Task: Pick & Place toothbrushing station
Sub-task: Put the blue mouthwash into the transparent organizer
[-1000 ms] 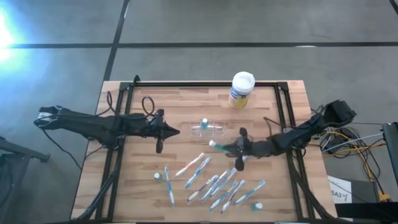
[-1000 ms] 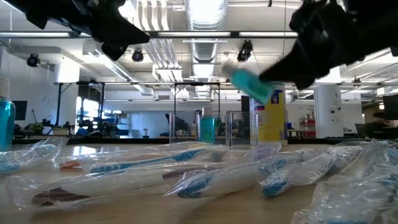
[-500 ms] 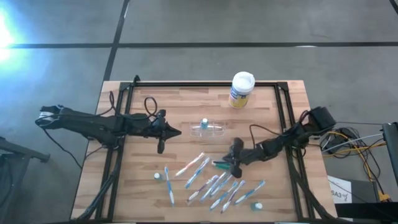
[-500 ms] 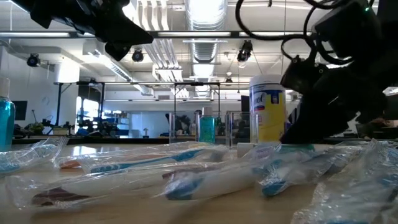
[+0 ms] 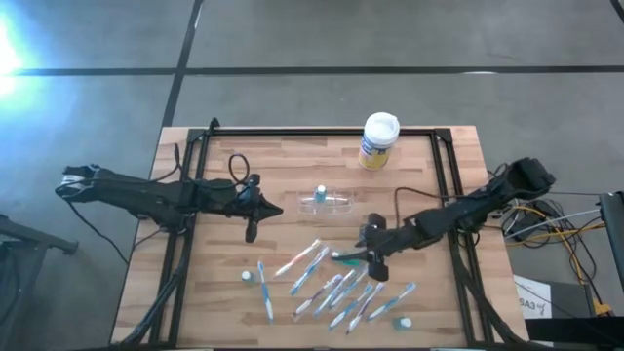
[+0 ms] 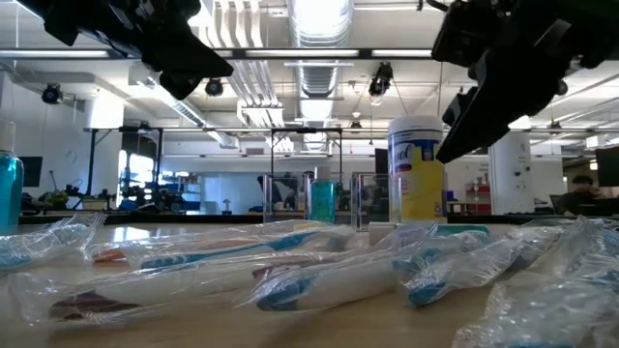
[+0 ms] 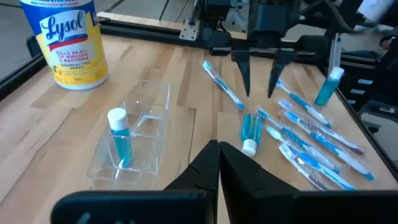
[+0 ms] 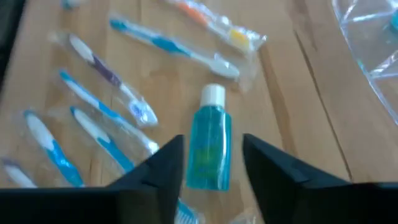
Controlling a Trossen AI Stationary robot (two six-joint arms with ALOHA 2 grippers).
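The clear holder (image 5: pixel 328 202) stands mid-table with one teal tube (image 7: pixel 119 138) upright in it. Wrapped toothbrushes (image 5: pixel 331 285) lie scattered on the near half of the table. A teal bottle with a white cap (image 8: pixel 209 147) lies flat on the wood beside them. My right gripper (image 5: pixel 374 259) hangs open just above that bottle, a finger on either side of it and clear of it, as the left wrist view shows (image 7: pixel 258 87). My left gripper (image 5: pixel 251 211) waits shut to the left of the holder.
A white-lidded yellow-labelled canister (image 5: pixel 379 141) stands at the far edge behind the holder. Small white-capped teal tubes stand at the near left (image 5: pixel 247 276) and near right (image 5: pixel 404 322). A black frame rail (image 5: pixel 322 134) runs around the tabletop.
My right gripper held the teal bottle in the air beside the holder. It tipped down and went toward the near edge, laid the bottle on the table by the toothbrushes, opened and rose clear. The bottle now lies flat.
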